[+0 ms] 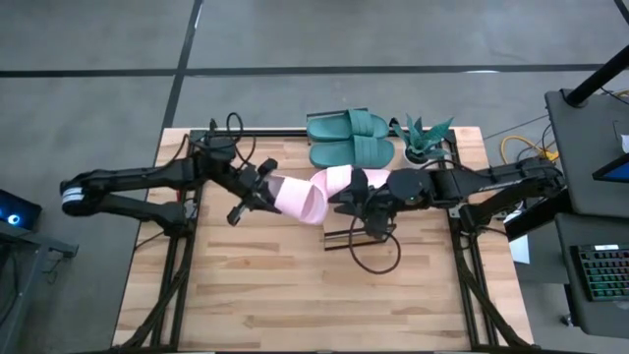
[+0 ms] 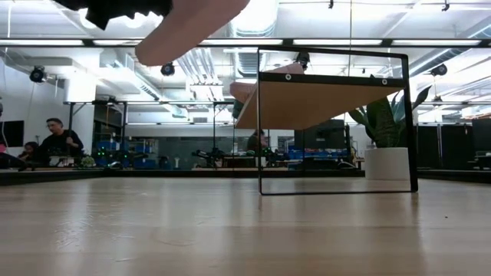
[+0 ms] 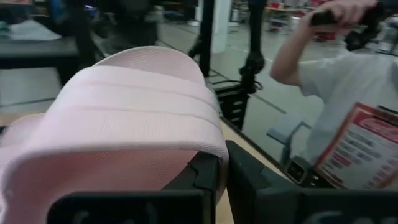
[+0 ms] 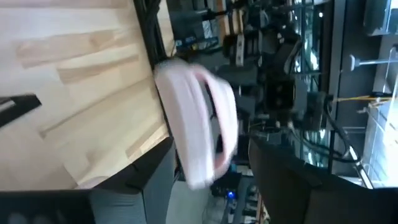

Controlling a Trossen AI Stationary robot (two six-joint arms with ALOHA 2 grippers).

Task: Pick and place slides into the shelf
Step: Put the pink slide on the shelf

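Slides mid-transfer, one pink one aloft

Left tool (image 1: pixel 263 189) pinches one pink slide (image 1: pixel 298 199) above the counter (image 1: pixel 246 295); right tool (image 1: pixel 354 192) is open and empty above the other pink slide (image 1: pixel 332 178) on the shelf. Teal pair (image 1: pixel 350 138) lies on the shelf (image 1: pixel 336 149), far side. Next, likely pass the held pink one to the right tool, to set beside the other pink one.

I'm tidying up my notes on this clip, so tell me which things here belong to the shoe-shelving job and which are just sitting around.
Part of the job:
- pink slide held by the left tool
- second pink slide under the right tool
- green slides at the table's far edge
- shelf

Just sitting around:
- potted plant
- keyboard off the table
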